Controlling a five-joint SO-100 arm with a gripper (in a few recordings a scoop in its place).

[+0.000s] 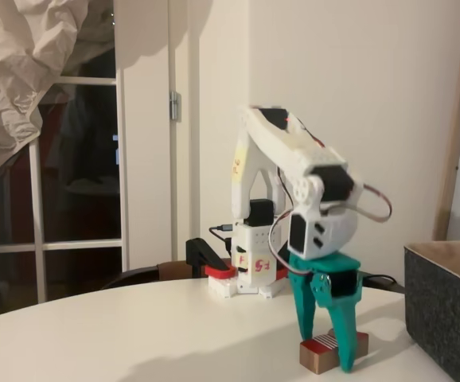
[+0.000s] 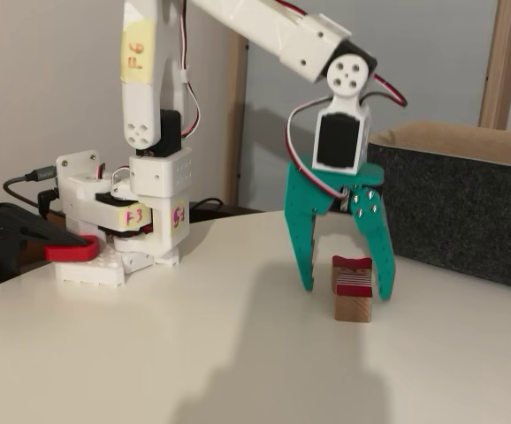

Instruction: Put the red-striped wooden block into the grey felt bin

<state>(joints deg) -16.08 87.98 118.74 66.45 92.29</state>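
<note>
**Claw straddling the little block, bin waiting alongside**

The green claw hangs point-down over the red-striped wooden block, its two fingers spread apart with the block lying on the table between their tips. In a fixed view one finger crosses in front of the block; I can't tell whether either finger actually touches it.

The block looks like a hard, square-edged offcut, brown, with fine red-and-white stripes on top. I'd judge it light and stiff, safe to squeeze, best pinched across its flat side faces. Smooth wood against smooth plastic might slip or twist.

The grey felt bin stands near, to the right in both fixed views, with fuzzy dark straight walls and a pale inside.
</note>
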